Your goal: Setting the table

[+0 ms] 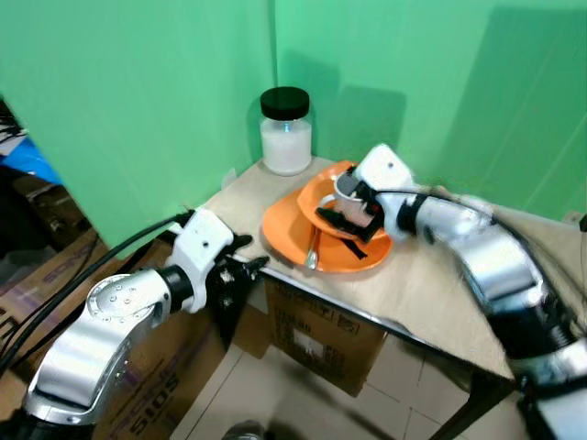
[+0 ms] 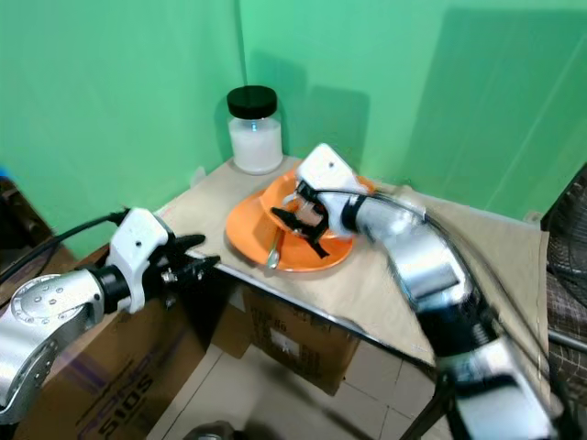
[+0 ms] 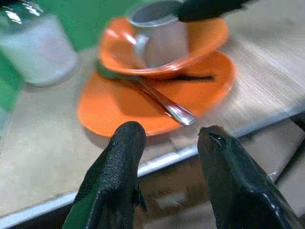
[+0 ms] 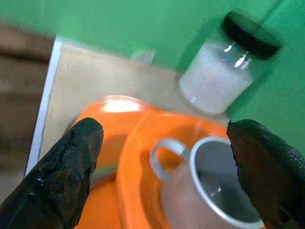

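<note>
On the table point(image 1: 440, 293): one plate point(image 1: 284, 229), bowl point(image 3: 209, 36), cup point(image 4: 209, 191), spoon point(image 3: 164, 102), jar point(image 1: 286, 131); both grippers point(image 1: 353, 215) point(image 3: 167, 143) open

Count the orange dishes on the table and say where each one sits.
2: a flat orange plate lies on the table near its front edge; a smaller orange bowl rests on it, holding a metal cup.

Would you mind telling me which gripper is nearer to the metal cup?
Right. The right gripper hovers open directly over the metal cup in the orange bowl, while the left gripper waits open off the table's near edge.
</note>
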`<state>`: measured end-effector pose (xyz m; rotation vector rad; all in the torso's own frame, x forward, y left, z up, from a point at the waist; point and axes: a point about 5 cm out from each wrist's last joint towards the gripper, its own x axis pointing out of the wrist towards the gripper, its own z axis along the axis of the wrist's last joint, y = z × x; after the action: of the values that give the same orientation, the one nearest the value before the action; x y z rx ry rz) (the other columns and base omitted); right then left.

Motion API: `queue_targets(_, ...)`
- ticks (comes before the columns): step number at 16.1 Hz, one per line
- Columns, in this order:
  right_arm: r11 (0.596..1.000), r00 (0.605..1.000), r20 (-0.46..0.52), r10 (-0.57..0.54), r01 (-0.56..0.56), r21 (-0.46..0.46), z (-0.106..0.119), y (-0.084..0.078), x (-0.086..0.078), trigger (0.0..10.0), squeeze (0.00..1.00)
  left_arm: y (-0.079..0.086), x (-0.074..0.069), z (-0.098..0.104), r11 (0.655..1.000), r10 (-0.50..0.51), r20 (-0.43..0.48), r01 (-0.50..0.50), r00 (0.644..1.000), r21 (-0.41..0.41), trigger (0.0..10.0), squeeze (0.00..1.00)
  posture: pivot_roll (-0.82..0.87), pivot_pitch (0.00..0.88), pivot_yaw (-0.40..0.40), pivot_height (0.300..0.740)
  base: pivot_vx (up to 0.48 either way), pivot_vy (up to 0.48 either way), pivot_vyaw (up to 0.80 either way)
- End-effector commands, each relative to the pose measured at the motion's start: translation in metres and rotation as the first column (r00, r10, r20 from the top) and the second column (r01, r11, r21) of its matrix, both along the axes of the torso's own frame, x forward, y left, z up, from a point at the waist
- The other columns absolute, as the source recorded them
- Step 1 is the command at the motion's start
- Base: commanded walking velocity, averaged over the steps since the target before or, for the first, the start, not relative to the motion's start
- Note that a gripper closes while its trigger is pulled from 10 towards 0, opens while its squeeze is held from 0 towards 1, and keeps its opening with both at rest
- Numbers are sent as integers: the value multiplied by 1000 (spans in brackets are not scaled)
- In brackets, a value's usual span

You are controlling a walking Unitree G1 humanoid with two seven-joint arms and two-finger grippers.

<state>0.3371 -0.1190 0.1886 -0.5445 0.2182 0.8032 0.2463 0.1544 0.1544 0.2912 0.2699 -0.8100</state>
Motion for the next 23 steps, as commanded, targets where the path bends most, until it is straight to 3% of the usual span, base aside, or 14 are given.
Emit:
queue_targets(1,998,999,-32,4,-6,-66,-4,0,10,10000,0,-5,-1,-1,998,-55,-22,55,998,21,10000,0,121,0,44,740,0,0,0)
queue_targets(7,986,996,-82,-27,13,-166,-11,3,34,10000,0,-10,-3,1,998,-70,-22,70,997,-4,10000,0,139,0,23,740,0,0,0)
queue_targets(8,985,996,-88,-30,14,-172,-13,2,36,8980,0,-10,-4,1,997,-71,-22,71,997,-5,10000,0,141,0,24,740,0,0,0)
queue_targets(9,981,994,-98,-38,19,-192,-18,2,39,1333,0,-9,-4,0,997,-73,-29,73,997,1,10000,0,139,0,26,740,0,0,0)
queue_targets(10,981,994,-102,-39,18,-195,-19,2,39,0,0,-8,-4,-1,997,-74,-30,74,997,3,10000,0,136,0,27,740,0,0,0)
queue_targets(20,953,992,-107,60,-89,-289,-18,1,42,0,0,-8,-3,-1,997,-71,-23,71,997,13,10000,0,137,0,23,740,0,0,0)
queue_targets(23,942,995,-87,44,-70,-328,-18,0,45,0,0,-8,-3,0,997,-74,-25,75,997,12,10000,0,134,0,23,740,0,0,0)
